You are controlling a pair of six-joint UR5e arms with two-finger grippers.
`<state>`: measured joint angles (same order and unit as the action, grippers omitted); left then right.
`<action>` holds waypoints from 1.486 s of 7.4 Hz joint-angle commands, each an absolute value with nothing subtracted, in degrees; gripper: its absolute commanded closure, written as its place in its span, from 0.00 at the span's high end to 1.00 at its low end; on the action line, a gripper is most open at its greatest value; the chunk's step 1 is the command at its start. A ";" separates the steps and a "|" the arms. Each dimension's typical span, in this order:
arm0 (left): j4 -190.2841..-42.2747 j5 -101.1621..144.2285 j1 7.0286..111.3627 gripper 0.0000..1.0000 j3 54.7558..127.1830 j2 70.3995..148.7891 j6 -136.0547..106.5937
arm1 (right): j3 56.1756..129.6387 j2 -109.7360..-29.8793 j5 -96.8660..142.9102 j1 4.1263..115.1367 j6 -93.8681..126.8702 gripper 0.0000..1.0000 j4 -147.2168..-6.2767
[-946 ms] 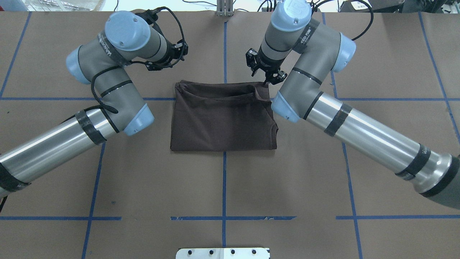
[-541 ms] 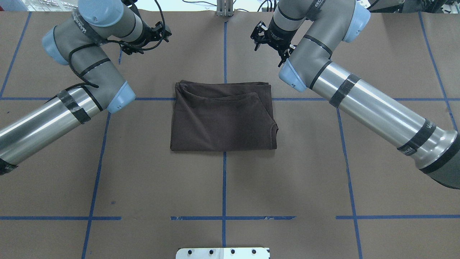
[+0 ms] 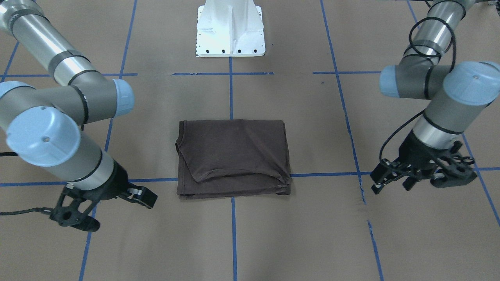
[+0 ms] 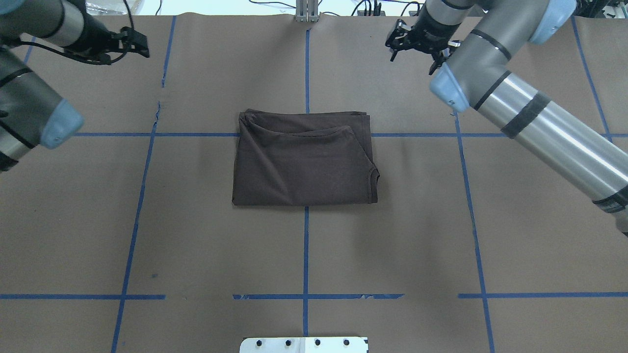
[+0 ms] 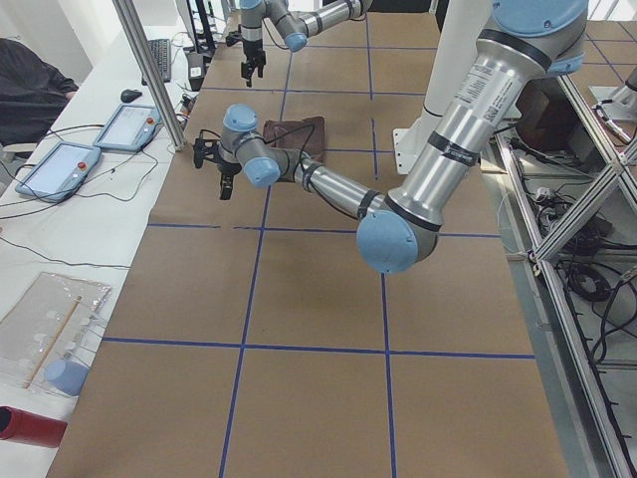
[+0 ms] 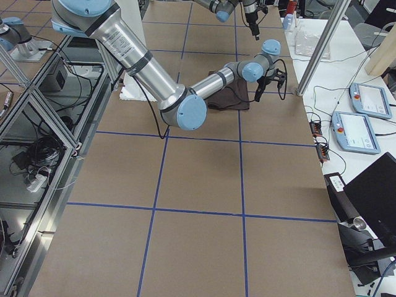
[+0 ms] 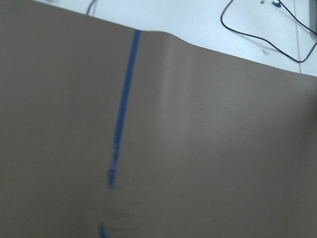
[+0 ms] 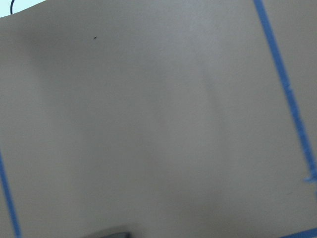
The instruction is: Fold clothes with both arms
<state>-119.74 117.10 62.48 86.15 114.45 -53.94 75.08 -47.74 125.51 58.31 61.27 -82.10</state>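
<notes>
The folded T-shirt (image 4: 304,162) lies flat in the middle of the bench (image 4: 196,235). The left gripper (image 3: 420,182) and right gripper (image 3: 117,214) hang on its 2 sides, well apart from it, fingers spread.

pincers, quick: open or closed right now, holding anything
Left pincer: open, holding nothing.
Right pincer: open, holding nothing.

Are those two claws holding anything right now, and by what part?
Nothing is held. The left gripper and right gripper are both open and empty, off to either side of the folded T-shirt, which lies on the table.
</notes>
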 commanded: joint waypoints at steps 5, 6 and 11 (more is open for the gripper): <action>-109.33 122.17 83.32 1.00 88.08 96.77 5.27 | 94.71 -76.43 131.05 75.23 21.72 1.00 -90.00; -109.25 121.99 83.32 1.00 87.28 95.38 5.36 | 94.75 -77.07 130.70 74.80 21.80 1.00 -89.83; -90.01 126.91 84.63 1.00 96.06 90.73 9.63 | 100.90 -85.59 134.90 75.93 19.18 1.00 -90.09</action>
<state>-93.94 125.89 83.85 93.71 92.87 6.65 100.78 -83.90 133.60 75.27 21.04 -89.95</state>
